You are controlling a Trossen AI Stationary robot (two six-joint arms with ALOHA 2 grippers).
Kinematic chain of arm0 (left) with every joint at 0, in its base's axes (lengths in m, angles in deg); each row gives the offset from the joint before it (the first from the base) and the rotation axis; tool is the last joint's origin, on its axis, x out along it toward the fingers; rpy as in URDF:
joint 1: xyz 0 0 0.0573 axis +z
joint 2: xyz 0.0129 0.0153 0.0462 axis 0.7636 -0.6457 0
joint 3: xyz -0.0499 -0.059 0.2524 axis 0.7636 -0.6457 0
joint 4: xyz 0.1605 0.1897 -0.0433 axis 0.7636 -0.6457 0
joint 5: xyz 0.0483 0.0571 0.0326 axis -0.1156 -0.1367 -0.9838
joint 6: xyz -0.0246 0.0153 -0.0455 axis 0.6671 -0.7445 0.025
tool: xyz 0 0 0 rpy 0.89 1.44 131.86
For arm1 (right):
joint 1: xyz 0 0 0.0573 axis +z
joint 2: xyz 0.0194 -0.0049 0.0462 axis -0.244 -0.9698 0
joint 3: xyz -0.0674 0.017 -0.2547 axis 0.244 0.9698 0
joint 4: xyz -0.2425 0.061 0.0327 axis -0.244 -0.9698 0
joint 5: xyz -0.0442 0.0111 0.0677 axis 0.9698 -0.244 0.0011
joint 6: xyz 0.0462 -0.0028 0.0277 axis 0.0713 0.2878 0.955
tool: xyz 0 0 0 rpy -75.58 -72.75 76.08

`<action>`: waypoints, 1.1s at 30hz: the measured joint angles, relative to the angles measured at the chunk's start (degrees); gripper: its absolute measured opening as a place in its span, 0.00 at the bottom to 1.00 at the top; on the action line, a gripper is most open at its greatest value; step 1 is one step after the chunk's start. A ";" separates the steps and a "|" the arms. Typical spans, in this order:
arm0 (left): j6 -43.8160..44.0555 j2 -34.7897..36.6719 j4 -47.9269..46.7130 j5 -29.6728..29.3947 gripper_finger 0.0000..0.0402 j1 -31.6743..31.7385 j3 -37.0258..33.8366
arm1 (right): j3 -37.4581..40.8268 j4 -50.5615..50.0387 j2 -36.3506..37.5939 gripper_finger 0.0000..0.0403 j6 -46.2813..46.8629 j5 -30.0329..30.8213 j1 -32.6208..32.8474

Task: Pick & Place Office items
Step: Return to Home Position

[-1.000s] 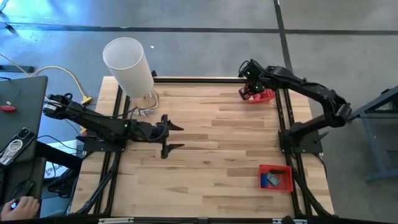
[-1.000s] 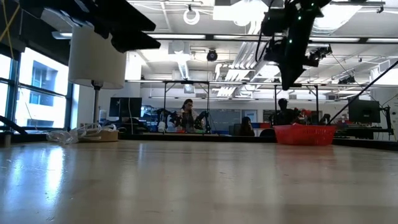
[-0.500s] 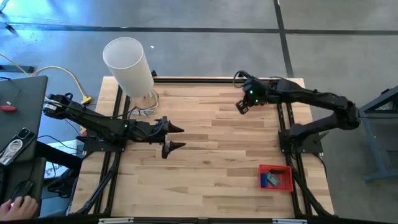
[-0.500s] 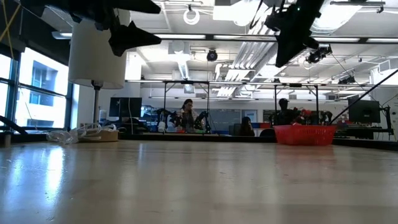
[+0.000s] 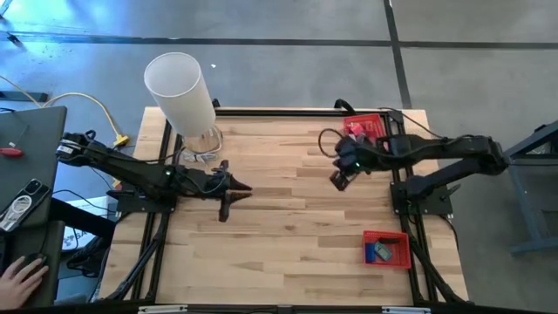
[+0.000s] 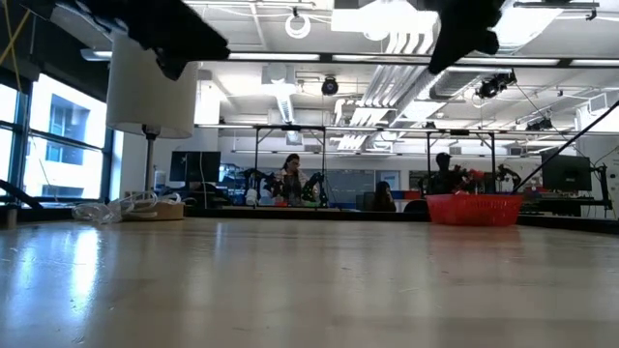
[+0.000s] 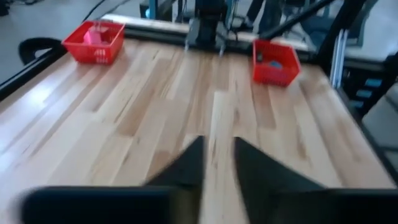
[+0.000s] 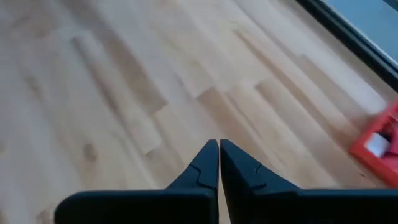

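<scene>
Office items: pink piece (image 5: 353, 130) in back red tray (image 5: 375, 118), blue piece (image 5: 381, 253) in front red tray (image 5: 387, 234) | right hand (image 8: 217, 144): clenched, empty, nearer both trays | left hand (image 7: 219, 146): fingers slightly parted, empty, across table (image 5: 288, 235)

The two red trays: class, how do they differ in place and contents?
In the high view the upper red tray sits at the table's top edge; the lower red tray by its bottom right corner. The upper holds a pink item; the lower a blue item. Both are red and rectangular.
</scene>
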 joint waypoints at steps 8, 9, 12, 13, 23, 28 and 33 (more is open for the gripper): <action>-1.94 11.68 -13.32 -0.61 0.01 0.00 0.00 | 0.00 0.71 6.43 0.00 -3.31 4.78 14.37; -2.13 13.18 -14.56 -0.62 0.01 0.00 0.00 | 0.00 1.07 7.41 0.00 -3.40 6.19 16.30; -3.27 17.02 -17.18 -1.48 0.00 0.00 0.00 | 0.00 1.46 9.72 0.00 -3.49 10.86 21.59; -3.43 18.27 -18.76 -2.79 0.00 -0.02 0.00 | 0.07 1.50 10.37 0.00 -3.48 12.30 23.27; -0.99 28.19 -25.25 -5.32 0.00 0.00 -3.96 | 21.70 17.24 30.83 0.00 -8.02 19.41 36.41; 0.15 30.68 -25.13 -3.64 0.00 -0.01 -7.10 | 33.95 31.55 45.15 0.00 -19.80 12.58 34.44; 0.53 32.28 -23.84 -2.94 0.00 -0.04 -10.64 | 41.96 36.06 59.35 0.00 -24.15 7.39 31.64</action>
